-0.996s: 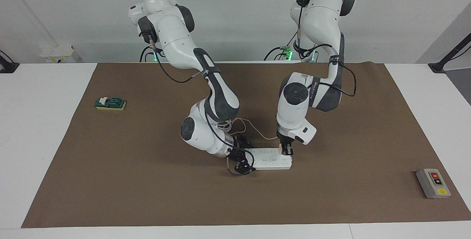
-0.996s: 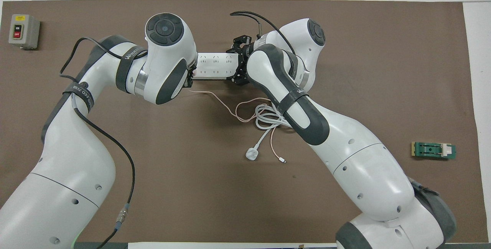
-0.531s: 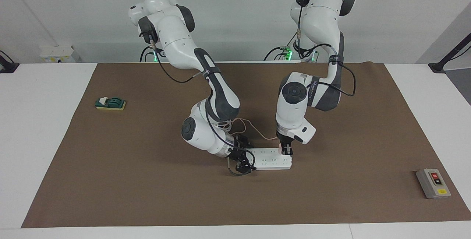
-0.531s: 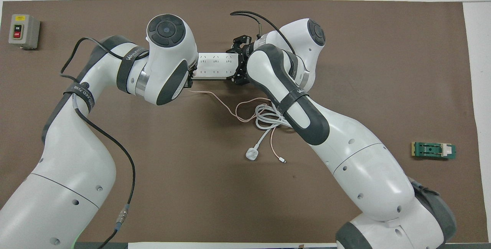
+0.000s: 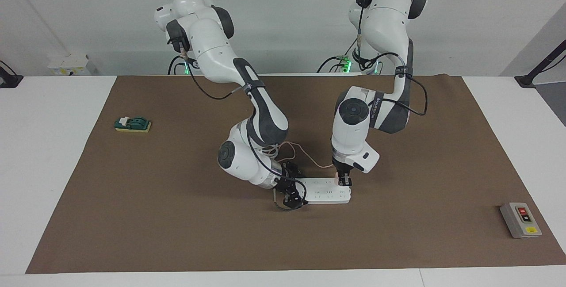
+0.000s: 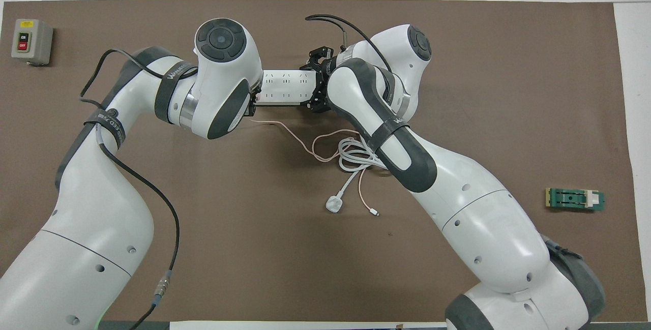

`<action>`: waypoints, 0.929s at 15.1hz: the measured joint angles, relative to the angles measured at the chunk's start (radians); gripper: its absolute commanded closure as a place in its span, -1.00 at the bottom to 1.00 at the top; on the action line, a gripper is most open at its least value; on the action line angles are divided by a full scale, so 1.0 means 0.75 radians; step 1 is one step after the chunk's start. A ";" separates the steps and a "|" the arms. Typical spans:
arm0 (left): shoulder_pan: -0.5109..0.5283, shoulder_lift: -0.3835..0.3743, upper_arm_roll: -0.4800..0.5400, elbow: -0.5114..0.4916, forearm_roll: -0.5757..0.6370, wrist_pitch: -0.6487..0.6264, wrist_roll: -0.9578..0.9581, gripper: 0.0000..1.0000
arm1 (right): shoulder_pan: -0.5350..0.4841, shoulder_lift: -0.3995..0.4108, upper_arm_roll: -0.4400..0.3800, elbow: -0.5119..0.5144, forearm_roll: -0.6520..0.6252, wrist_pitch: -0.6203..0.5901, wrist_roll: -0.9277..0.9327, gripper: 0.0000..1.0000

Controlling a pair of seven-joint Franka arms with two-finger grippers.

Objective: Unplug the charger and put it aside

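Observation:
The white power strip [image 5: 325, 191] lies mid-mat. The small pink charger [image 5: 338, 175] sits in the strip at the end toward the left arm. My left gripper [image 5: 344, 181] points straight down there, shut on the charger. In the overhead view the left wrist hides all but a pink sliver of the charger [image 6: 258, 97]. Its thin pink cable [image 6: 305, 144] trails from it toward the robots. My right gripper [image 5: 292, 189] clasps the strip's other end, one finger on each long side, also seen as the right gripper [image 6: 316, 83] from above.
The strip's thick white cord [image 6: 356, 154] lies coiled nearer to the robots than the strip, ending in a white plug [image 6: 333, 204]. A grey switch box [image 5: 521, 220] stands at the left arm's end of the mat. A green block [image 5: 132, 124] is at the right arm's end.
My left arm has edged up a trifle. Both grippers keep their hold and the strip has not moved.

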 measured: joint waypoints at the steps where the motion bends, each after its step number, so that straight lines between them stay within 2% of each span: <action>1: 0.000 0.000 0.000 0.001 0.000 -0.001 0.002 1.00 | 0.000 0.000 0.000 0.000 0.000 0.000 0.000 1.00; 7: 0.000 -0.006 -0.003 0.016 0.000 -0.026 0.009 1.00 | 0.000 0.000 0.000 0.000 0.000 0.001 0.000 1.00; 11: 0.000 -0.088 -0.010 0.027 0.000 -0.102 0.034 1.00 | 0.000 0.000 0.000 0.000 0.000 0.001 0.000 1.00; 14: 0.000 -0.108 -0.011 0.026 0.000 -0.117 0.073 1.00 | 0.000 0.000 0.000 0.000 0.000 0.001 0.000 1.00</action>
